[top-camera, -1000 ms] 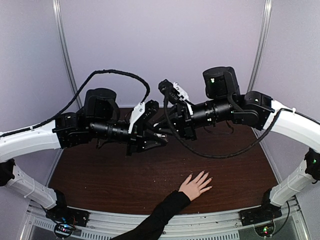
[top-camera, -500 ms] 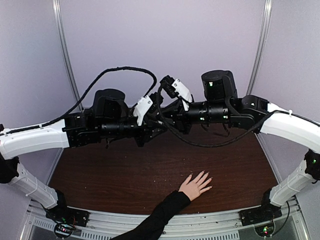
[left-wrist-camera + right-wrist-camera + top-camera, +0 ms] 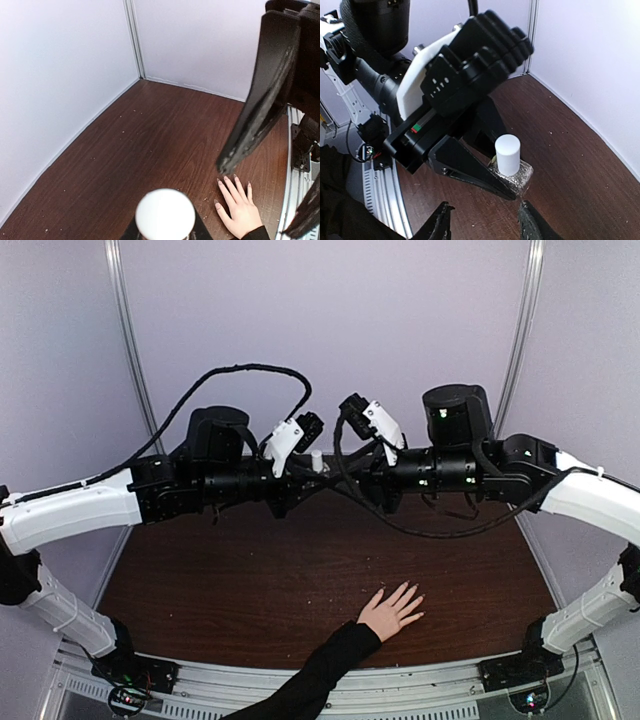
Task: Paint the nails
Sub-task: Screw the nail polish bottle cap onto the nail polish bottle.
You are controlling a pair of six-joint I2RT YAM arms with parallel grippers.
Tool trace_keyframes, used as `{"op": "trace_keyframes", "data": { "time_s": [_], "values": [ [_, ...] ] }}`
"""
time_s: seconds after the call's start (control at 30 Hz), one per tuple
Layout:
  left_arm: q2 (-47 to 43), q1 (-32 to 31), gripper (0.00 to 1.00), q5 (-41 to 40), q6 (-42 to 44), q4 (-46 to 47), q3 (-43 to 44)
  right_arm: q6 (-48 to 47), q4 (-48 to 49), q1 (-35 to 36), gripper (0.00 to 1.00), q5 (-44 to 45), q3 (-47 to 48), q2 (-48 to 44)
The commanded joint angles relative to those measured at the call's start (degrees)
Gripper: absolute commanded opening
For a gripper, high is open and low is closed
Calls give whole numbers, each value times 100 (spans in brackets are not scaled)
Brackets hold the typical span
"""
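Note:
A small clear glass bottle [image 3: 516, 176] with a white cap [image 3: 507, 153] is held high above the table in my left gripper [image 3: 506, 186], which is shut on its glass body. The cap also shows in the top view [image 3: 316, 462] and close up in the left wrist view [image 3: 165, 214]. My right gripper [image 3: 485, 225] is open and empty, its fingers apart just in front of the bottle. A light-skinned hand [image 3: 388, 614] with a black sleeve lies flat on the table near the front. Its nails [image 3: 226, 178] tip the spread fingers, far below both grippers.
The dark wood table [image 3: 230, 590] has pale walls at the back and both sides. A metal rail [image 3: 420, 690] runs along the front edge by the arm bases. My right gripper's finger [image 3: 260, 100] hangs at the right of the left wrist view.
Both grippers have moved level toward the back of the table. The left one has carried the bottle toward the back. The right arm has drawn back a little to the right. The hand has not moved.

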Motion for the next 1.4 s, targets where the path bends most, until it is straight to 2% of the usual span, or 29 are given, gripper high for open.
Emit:
{"op": "trace_keyframes", "data": {
  "time_s": [0.0, 0.1, 0.37, 0.5, 1.37],
  "values": [
    [-284, 40, 0, 862, 488, -154, 250, -155, -209, -42, 51, -457, -73, -479],
    [-356, 44, 0, 1446, 651, -365, 245, -378, -333, -112, 55, -993, -35, -578],
    [-502, 36, 0, 3489, 1011, -915, 264, -709, -597, -154, 55, -2389, 184, -520],
    [-538, 43, 0, 4137, 1164, -993, 207, -700, -601, -154, 54, -2926, 261, -467],
    [-427, 39, 0, 4983, 1338, -1276, 256, -616, -657, -153, 54, -3397, 262, -533]
  ]
}}
